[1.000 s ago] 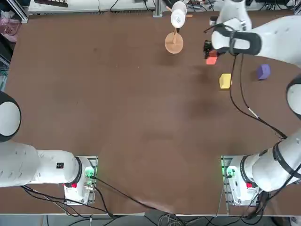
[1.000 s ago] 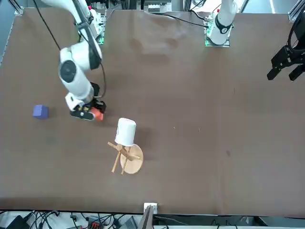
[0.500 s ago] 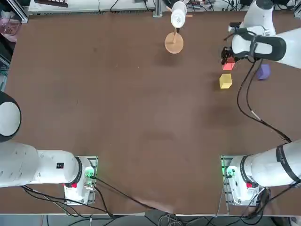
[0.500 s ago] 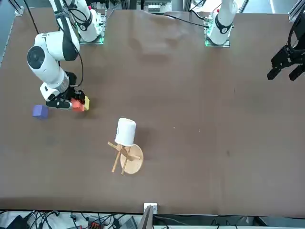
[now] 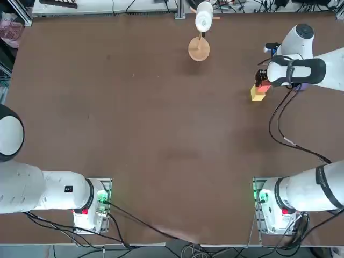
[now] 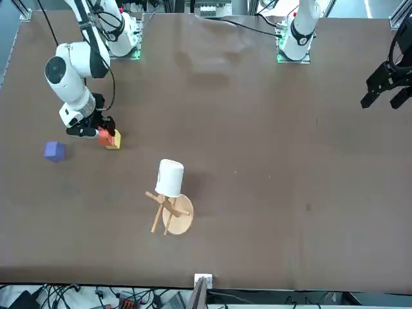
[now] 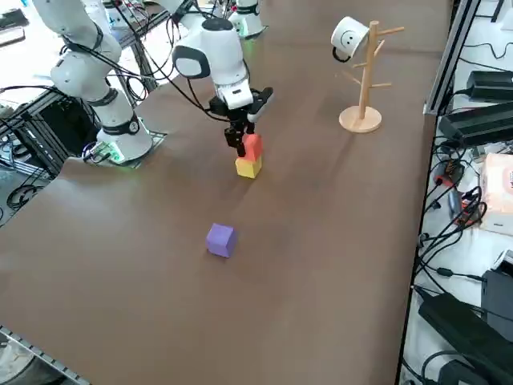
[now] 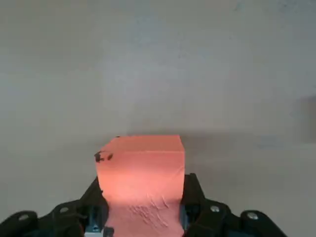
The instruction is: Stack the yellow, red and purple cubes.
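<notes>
Right gripper (image 7: 240, 143): jaws clamped on the red cube, one at each side of it.
Red cube (image 8: 140, 170): held in the jaws directly over the yellow cube; contact between the two cannot be told.
Yellow cube (image 7: 248, 167): on the surface, under the red cube.
Purple cube (image 7: 220, 239): alone on the surface, well apart from the other two, toward the robot's right edge.
Wooden stand (image 7: 362, 72): upright near the far edge, a white cup (image 7: 348, 36) hung on it.
</notes>
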`<control>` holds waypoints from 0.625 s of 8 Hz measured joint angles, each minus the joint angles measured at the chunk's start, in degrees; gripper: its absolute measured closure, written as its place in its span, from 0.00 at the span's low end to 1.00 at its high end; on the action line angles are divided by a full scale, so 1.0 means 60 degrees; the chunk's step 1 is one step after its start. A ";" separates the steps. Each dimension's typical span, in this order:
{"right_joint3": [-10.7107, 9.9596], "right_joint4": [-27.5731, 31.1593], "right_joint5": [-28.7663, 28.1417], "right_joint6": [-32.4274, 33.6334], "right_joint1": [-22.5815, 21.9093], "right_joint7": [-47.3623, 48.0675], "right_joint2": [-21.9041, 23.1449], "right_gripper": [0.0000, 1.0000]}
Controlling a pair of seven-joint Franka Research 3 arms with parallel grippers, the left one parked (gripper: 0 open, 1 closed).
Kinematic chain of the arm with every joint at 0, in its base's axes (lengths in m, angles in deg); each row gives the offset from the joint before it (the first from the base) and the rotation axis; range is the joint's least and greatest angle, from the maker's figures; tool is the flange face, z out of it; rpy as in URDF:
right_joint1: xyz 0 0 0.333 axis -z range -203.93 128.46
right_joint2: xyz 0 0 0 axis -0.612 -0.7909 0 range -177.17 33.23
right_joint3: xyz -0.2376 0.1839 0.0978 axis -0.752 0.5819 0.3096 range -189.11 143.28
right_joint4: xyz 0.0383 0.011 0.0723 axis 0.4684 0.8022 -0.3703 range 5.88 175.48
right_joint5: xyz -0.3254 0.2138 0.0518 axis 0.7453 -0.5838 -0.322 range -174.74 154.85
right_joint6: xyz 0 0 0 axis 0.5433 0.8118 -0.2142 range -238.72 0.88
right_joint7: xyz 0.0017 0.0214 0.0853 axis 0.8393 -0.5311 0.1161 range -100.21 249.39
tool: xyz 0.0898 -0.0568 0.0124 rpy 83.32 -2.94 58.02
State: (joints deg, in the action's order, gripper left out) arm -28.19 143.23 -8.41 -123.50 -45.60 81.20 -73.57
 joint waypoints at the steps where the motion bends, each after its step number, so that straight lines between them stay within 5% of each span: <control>1: 0.0000 0.0012 0.0000 -0.0006 0.0071 -0.0080 0.0003 0.31; 5: 0.0055 0.0028 0.0000 -0.0007 0.0071 -0.0087 0.0008 0.31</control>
State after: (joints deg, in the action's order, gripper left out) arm -27.86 143.40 -8.41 -123.54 -45.18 80.68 -73.53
